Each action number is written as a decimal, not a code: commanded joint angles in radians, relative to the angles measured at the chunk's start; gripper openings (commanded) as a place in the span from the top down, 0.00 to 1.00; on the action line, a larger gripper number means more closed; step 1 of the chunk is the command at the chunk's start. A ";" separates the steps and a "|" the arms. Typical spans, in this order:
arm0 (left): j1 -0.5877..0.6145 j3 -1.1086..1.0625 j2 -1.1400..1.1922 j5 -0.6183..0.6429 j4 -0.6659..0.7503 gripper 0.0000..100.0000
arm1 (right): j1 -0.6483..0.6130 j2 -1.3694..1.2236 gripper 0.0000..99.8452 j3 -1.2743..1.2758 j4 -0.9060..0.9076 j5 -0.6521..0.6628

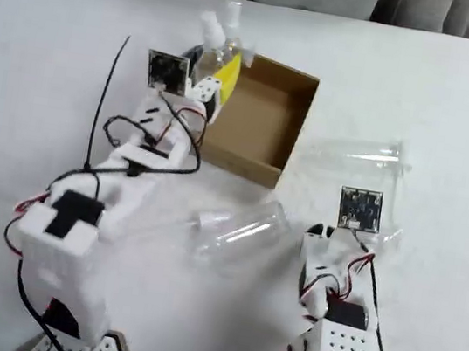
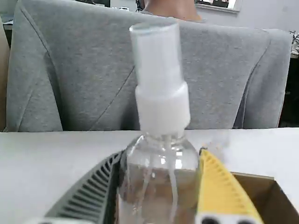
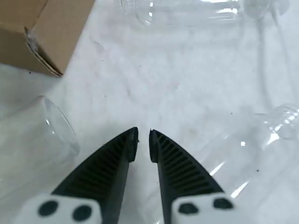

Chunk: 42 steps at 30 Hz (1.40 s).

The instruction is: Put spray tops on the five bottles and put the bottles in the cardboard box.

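The left gripper (image 2: 161, 156) is clamping its grey ribbed finger (image 2: 93, 191) and yellow finger (image 2: 222, 186) against the two sides of an upright clear plastic bottle (image 2: 159, 182), which is wearing a white spray top (image 2: 161, 93) on its neck. In the high view the left arm (image 1: 156, 142) is stretching across the white counter (image 1: 457, 103) and holding this bottle just at the far left corner of the open brown cardboard box (image 1: 238, 160); a few white spray heads are showing blurred there, and I cannot tell how many bottles they belong to. A grey upholstered seat back (image 2: 70, 70) is standing behind the counter. The right gripper (image 3: 143, 140) is hovering low over the counter with its black ribbed fingers (image 3: 107, 172) drawn almost together, a thin slit between the tips and nothing in it. Just beside it, on the side of the box, a second clear bottle (image 1: 240, 227) is lying on its side between the two arms, a loose white sprayer (image 1: 211, 220) beside it pointing its tube toward the left arm and the bottle's round base (image 3: 56, 126) facing the right gripper. A third clear bottle (image 1: 356, 158) is lying on the counter beside the box's right wall, and a fourth clear bottle (image 3: 261, 144) is lying close to the right gripper's other side, its neck (image 3: 285, 114) pointing away from the gripper.
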<state>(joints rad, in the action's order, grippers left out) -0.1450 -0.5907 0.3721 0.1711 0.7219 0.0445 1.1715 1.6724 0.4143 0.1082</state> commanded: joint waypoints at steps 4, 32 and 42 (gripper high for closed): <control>0.015 0.114 0.153 -0.074 0.186 0.98 | 0.008 0.010 0.98 0.012 -0.016 0.012; 0.024 0.049 0.220 -0.109 0.222 0.98 | 0.008 0.010 0.98 0.012 -0.016 0.012; 0.024 0.028 0.219 -0.107 0.222 0.89 | 0.008 0.010 0.98 0.012 -0.016 0.012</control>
<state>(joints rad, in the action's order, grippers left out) -0.1343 -0.5600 0.5992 0.0713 0.9168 0.0445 1.1715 1.6724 0.4143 0.1082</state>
